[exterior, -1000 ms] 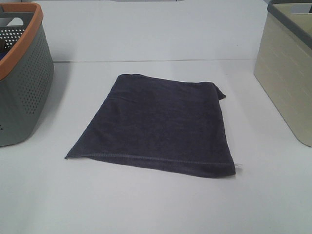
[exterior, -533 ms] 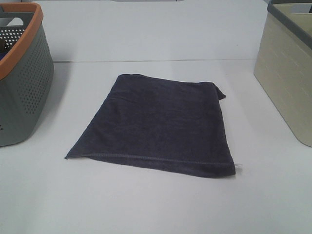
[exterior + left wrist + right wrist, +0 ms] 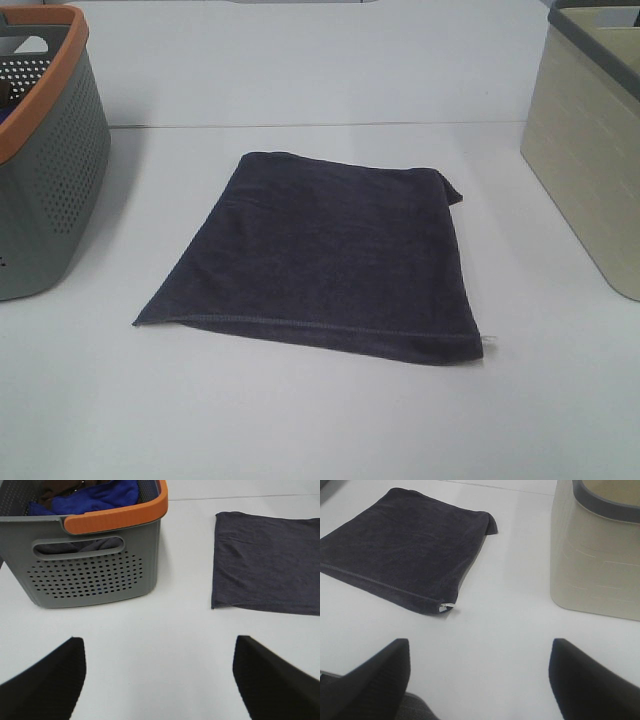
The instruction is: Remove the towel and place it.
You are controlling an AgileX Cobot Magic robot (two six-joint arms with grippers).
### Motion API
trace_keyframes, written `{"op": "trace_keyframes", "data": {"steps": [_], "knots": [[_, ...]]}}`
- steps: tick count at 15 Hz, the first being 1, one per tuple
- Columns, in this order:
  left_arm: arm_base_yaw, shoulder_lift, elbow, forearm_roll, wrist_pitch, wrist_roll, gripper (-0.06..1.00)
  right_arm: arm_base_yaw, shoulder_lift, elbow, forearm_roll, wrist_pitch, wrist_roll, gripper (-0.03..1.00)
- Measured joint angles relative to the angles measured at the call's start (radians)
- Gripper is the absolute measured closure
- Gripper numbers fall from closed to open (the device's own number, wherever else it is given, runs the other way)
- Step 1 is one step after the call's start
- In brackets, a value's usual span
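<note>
The towel (image 3: 325,256), a dark navy-grey folded cloth with a stitched hem, lies flat on the white table between two baskets. It also shows in the left wrist view (image 3: 267,562) and in the right wrist view (image 3: 402,547). My left gripper (image 3: 159,680) is open and empty over bare table, apart from the towel's near left corner. My right gripper (image 3: 479,680) is open and empty over bare table, apart from the towel's near right corner with its small white tag (image 3: 445,607). Neither gripper shows in the exterior high view.
A grey perforated basket with an orange rim (image 3: 45,160) stands at the left and holds blue and brown cloth (image 3: 95,497). A beige basket with a grey rim (image 3: 590,140) stands at the right. A table seam (image 3: 320,125) runs behind the towel.
</note>
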Motion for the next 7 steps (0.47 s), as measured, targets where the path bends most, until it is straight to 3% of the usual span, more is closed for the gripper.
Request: {"op": "trace_keyframes", "data": {"steps": [7], "knots": [[0.034,0.000,0.000,-0.001,0.000,0.000,0.18,0.000,0.000,0.000,0.000,0.000,0.000,0.21]]}}
